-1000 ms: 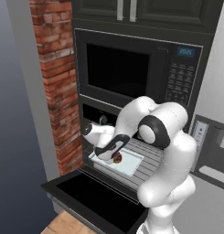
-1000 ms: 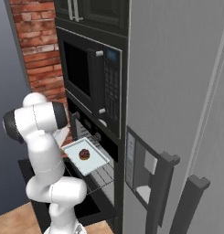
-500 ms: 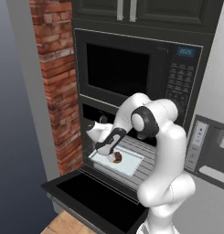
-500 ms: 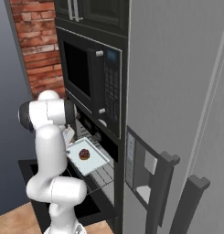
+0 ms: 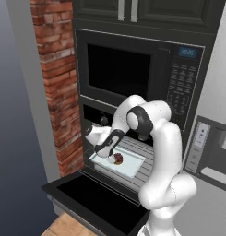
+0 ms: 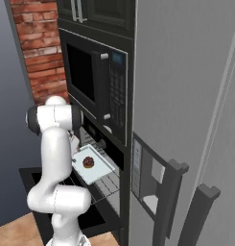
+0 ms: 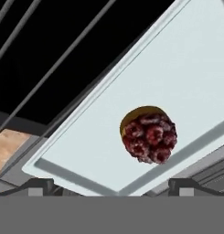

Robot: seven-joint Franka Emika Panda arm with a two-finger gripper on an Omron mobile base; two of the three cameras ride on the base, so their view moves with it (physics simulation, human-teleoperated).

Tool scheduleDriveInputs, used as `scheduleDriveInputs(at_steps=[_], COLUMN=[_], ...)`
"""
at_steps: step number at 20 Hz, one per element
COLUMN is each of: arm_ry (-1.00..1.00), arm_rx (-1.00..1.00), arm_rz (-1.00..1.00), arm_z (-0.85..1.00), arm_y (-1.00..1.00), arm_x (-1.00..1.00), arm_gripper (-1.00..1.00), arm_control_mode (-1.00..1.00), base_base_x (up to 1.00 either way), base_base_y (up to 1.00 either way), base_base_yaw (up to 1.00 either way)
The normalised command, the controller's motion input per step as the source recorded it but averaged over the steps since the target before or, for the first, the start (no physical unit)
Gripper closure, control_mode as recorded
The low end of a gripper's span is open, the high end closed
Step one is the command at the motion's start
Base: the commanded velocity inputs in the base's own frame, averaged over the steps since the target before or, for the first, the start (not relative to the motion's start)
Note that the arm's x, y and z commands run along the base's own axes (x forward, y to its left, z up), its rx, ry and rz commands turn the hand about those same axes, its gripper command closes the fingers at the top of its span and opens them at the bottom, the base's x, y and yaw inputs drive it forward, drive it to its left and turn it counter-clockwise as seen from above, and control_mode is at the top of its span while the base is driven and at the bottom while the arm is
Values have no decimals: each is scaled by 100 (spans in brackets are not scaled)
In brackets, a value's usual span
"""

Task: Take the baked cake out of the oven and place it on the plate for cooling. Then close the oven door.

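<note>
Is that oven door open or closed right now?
Open. The oven door lies folded down flat, and the rack with the tray and cake is slid out above it.

Dark-red, tan-based cake on pale grey-blue tray; black oven; red brick wall.

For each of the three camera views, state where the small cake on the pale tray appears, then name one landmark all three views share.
Left base view: cake sits lower centre, just beside the gripper.
Right base view: cake lies left of centre, right of the white arm.
Hand view: cake is right of centre, in the middle of the picture's height.
Shared landmark: the pale tray on the pulled-out oven rack.
</note>
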Motion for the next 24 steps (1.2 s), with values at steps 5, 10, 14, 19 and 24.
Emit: scheduleDriveInputs(at_steps=[5,10,14,19,24], arm_ry=[0,2,4,3,1], arm_rx=[-3,-1,0,0,0], arm_rz=[4,1,1,2,4], arm_z=[-22,-14,-15,-13,-14], arm_y=[-2,-12,-20,-15,-3], arm_x=[18,14,10,6,14], arm_gripper=[-100,-100,-100,-100,-100], arm_control_mode=[-100,-100,-100,-100,-100], base_base_x=[0,0,0,0,0], base_base_y=[0,0,0,0,0], base_base_yaw=[0,0,0,0,0])
